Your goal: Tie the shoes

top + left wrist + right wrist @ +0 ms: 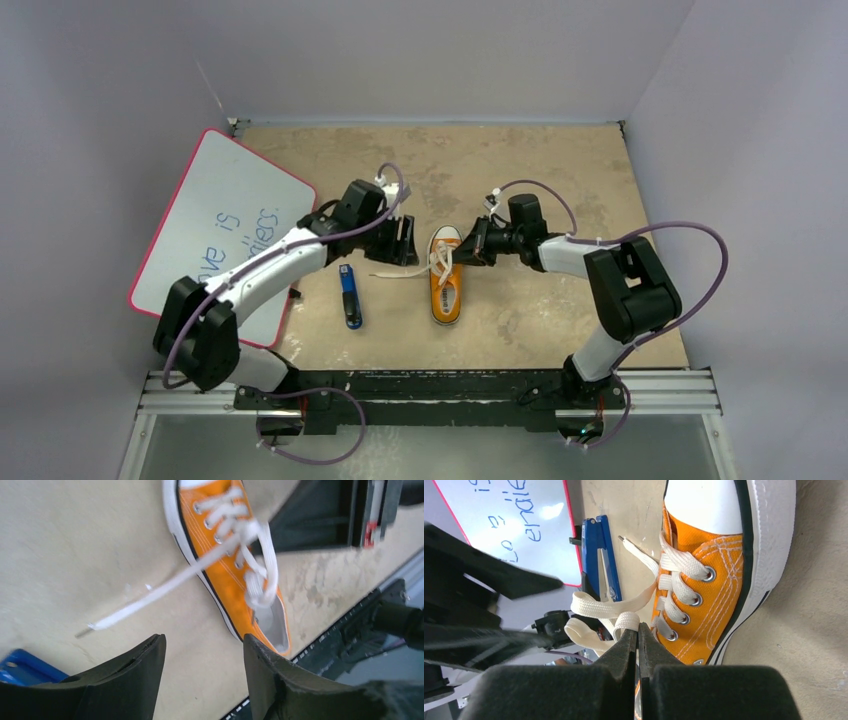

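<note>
The orange sneaker (446, 283) lies mid-table with its white toe cap pointing away from the arm bases. It also shows in the left wrist view (227, 577) and the right wrist view (716, 585). My right gripper (468, 246) (638, 628) is at the shoe's right side, shut on a folded loop of white lace (628, 619) held up over the eyelets. My left gripper (405, 243) (204, 642) is open and empty, just left of the shoe above the table. One loose lace end (145, 597) trails left from the shoe across the table.
A blue-and-black stapler (350, 297) lies left of the shoe, also in the right wrist view (596, 545). A red-edged whiteboard (220, 230) with blue writing leans at the left. Grey walls enclose the tan table (560, 180).
</note>
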### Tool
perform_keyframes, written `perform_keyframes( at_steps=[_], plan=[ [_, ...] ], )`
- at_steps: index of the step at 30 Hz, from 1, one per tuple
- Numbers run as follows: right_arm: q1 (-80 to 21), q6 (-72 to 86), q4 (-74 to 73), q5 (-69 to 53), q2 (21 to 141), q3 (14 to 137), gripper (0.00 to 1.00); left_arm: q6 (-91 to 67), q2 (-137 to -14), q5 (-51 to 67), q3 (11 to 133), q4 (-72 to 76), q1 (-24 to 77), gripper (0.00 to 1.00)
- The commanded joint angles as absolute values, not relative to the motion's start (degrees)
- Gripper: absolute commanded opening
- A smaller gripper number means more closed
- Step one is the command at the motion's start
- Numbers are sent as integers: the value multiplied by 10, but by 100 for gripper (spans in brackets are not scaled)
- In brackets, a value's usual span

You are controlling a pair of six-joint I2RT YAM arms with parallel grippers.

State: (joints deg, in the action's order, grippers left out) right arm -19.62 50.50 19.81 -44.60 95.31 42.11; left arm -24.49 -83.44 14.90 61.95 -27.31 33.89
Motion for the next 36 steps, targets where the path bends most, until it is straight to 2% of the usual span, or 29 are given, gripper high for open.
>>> perform_keyframes(
  at_steps=[1,5,10,17,28,31,34,36],
  plan=[
    [-199,499,201,-454,955,448,0,-300,-768,228,527,-188,374,56],
    [-199,502,210,-443,955,447,0,-358,-775,256,486,-45,404,50],
    [-199,505,212,-436,949,442,0,-351,-856,253,515,-23,417,50],
    [-200,507,213,-433,949,443,0,-326,-908,248,538,-19,422,47],
    [-201,511,217,-428,946,440,0,-306,-936,259,544,-23,424,18],
    [-201,512,217,-426,945,437,0,-299,-930,274,550,-43,424,1],
    [-201,496,188,-419,937,441,0,-289,-903,287,560,-102,424,0],
    [-201,448,101,-416,936,478,10,-279,-875,290,570,-156,425,0]
  ],
)
